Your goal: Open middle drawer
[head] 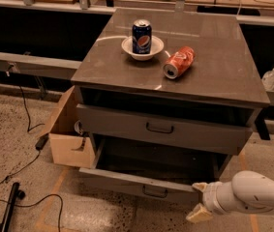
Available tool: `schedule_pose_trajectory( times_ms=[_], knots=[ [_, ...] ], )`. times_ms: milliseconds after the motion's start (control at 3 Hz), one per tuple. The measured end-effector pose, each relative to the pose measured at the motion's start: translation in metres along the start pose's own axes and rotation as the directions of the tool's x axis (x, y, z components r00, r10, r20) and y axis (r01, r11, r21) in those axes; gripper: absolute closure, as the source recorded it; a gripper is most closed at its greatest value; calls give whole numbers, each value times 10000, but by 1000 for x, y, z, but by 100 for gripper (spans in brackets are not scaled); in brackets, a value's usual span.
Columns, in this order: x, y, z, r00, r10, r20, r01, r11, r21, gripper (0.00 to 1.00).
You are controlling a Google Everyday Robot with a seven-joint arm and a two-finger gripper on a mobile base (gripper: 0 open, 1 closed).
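My gripper (198, 200) sits low at the right, just beside the right end of the middle drawer (122, 179). Its two jaws stand apart, one above the other, and I see nothing held between them.

The middle drawer lies to the left of the jaws and a little up. It is long from side to side, and its front faces out toward me. It sticks out well past the top drawer (117, 122) above it, so I can look down into its dark inside. Its small black handle (155, 192) is left of the jaws, near but not touching.

I think the drawer is mostly open. If it needs more, the pull goes straight out, away from the cabinet (214, 66), across the drawer's long side.
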State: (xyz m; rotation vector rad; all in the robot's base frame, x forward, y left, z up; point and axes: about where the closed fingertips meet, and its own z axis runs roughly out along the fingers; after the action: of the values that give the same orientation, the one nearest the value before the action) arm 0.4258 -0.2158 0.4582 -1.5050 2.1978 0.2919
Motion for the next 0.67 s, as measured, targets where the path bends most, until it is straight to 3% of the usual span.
schedule_pose_trajectory(
  times_ms=[333, 667],
  knots=[
    [7, 37, -13, 9979, 564, -320, -578, 9972, -475, 33],
    [3, 54, -26, 9952, 908, -370, -923, 9949, -410, 39]
  ],
)
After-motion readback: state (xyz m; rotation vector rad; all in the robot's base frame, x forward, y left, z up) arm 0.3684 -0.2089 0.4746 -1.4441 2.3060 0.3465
